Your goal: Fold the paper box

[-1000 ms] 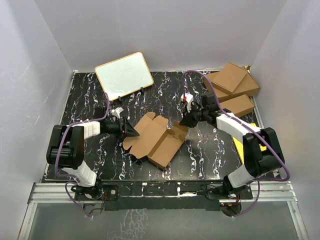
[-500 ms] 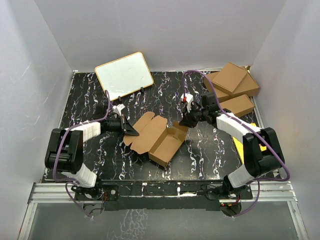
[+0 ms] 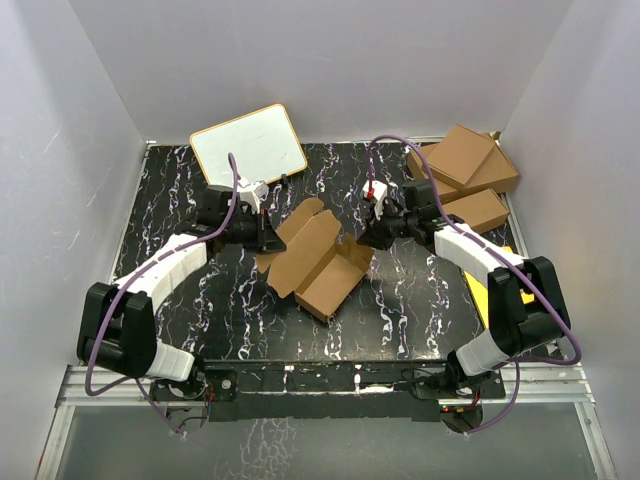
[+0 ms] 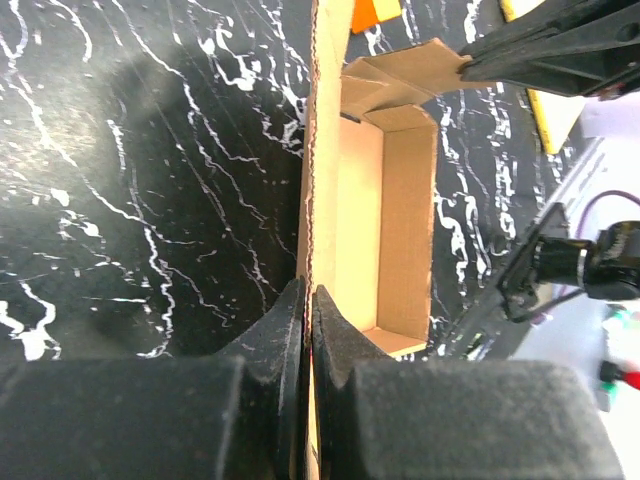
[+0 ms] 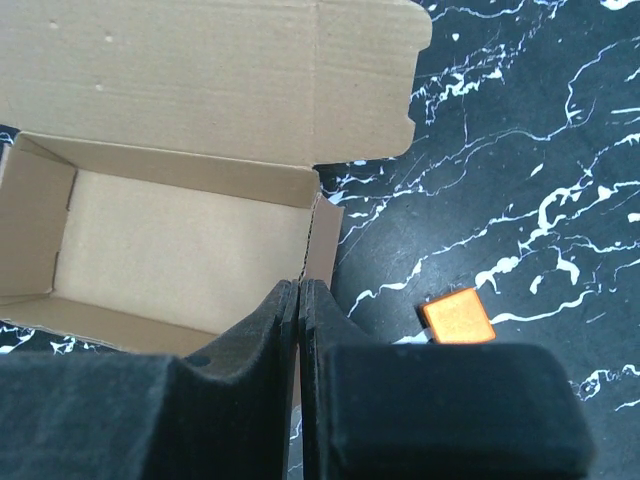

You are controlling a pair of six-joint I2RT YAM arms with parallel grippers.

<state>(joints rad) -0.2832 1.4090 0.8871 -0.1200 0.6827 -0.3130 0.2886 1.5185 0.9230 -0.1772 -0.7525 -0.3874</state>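
The paper box (image 3: 320,262) sits in the middle of the table (image 3: 190,300), tray formed, its long lid panel (image 3: 308,232) tilted up on the far-left side. The left pincer (image 3: 268,238) is clamped tight on that panel's edge; the right pincer (image 3: 372,236) is pinched shut on the cardboard at the box's right end. The left should, to my eye, swing the lid over along its crease while the right anchors the tray.

Left gripper (image 3: 268,238) swung closer to the whiteboard (image 3: 248,150). Its jaws went from apart to pinched on the paper box (image 3: 335,278) lid flap (image 3: 306,236). Flap went from flat to raised, and the box shifted slightly toward the whiteboard.
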